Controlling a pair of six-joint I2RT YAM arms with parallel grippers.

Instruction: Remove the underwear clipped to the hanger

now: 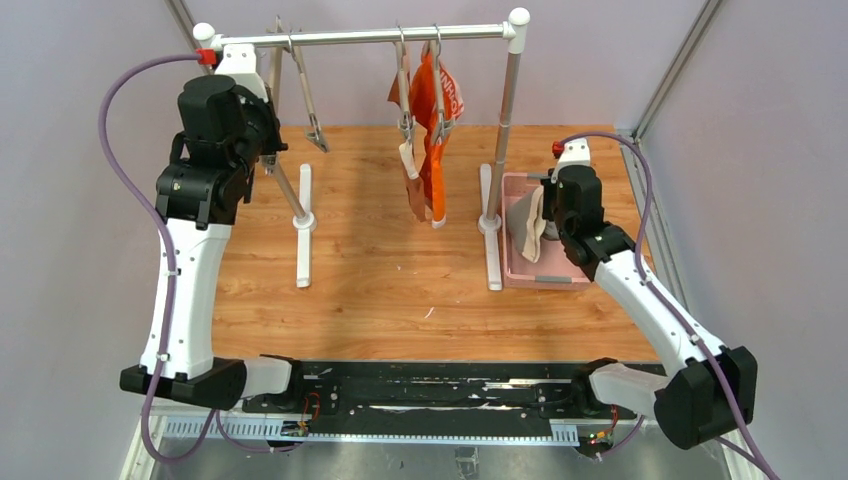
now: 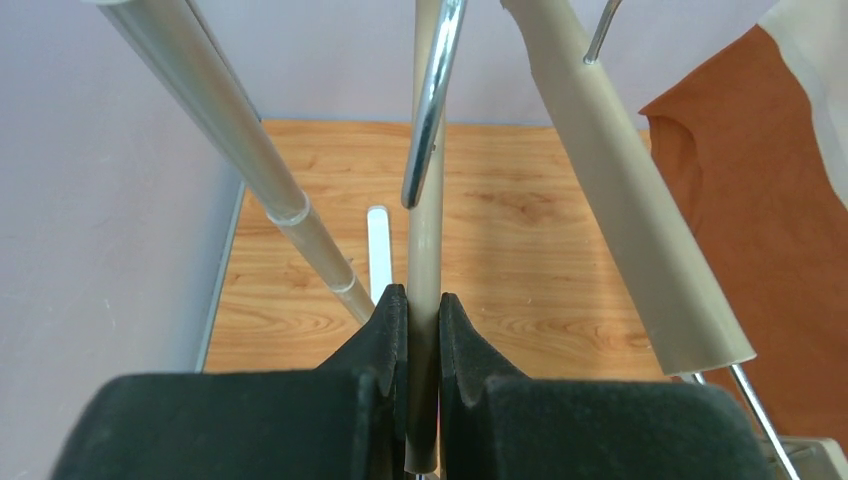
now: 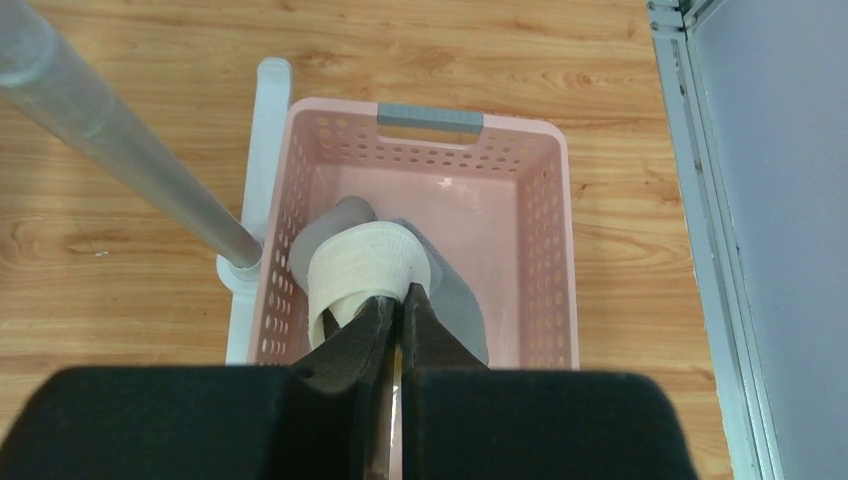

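Note:
My left gripper is shut on the thin beige bar of an empty hanger at the left end of the rail; it shows in the top view too. The rust-brown underwear and the bright orange underwear hang clipped to hangers in the middle of the rail; rust-brown cloth shows at the right of the left wrist view. My right gripper is shut on the cream waistband of the grey-beige underwear, holding it in the pink basket.
The rack's right post and white foot stand against the basket's left side. The left post slants close beside my left gripper. A second beige hanger arm and a metal hook hang just ahead of it.

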